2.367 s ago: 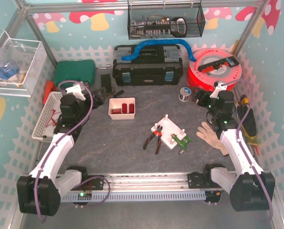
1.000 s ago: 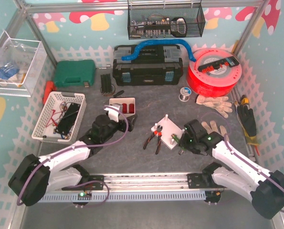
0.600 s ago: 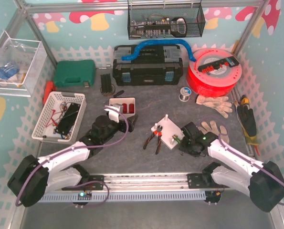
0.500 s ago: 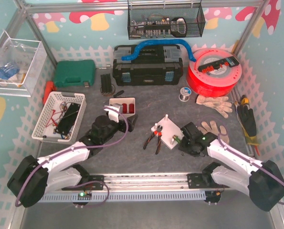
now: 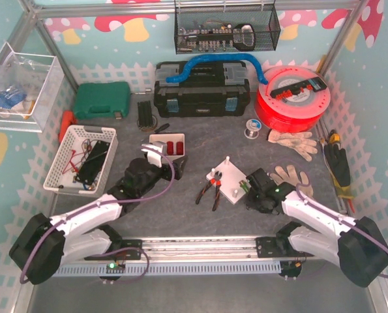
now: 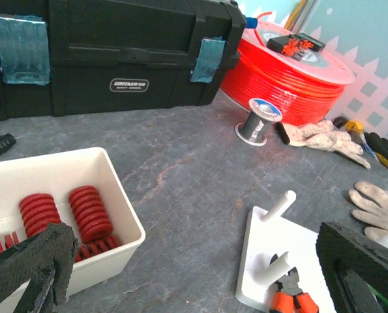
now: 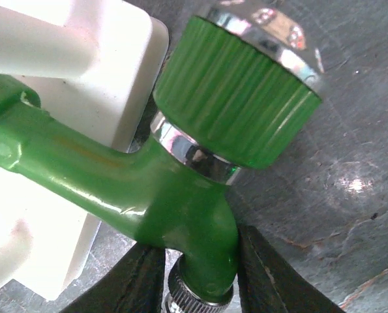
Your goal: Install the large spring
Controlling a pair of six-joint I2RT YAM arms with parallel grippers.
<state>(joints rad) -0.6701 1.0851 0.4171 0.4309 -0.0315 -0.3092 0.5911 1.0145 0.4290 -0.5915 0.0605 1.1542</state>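
Right gripper [image 5: 254, 190] closing on green tap [image 7: 239, 98] stem, bottom centre of wrist view; tap lies on edge of white peg base [image 5: 227, 179]. Left gripper [image 6: 194, 267] wide apart, empty, near large red springs [image 6: 89, 212] in white box [image 6: 125, 228], lower left. Lift tap straight; don't drag base.

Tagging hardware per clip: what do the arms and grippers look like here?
The left arm and right arm have white links between black joints, each trailed by a purple cable. The left gripper has black fingers with coarse, foam-like pads; the right gripper also looks black-fingered.
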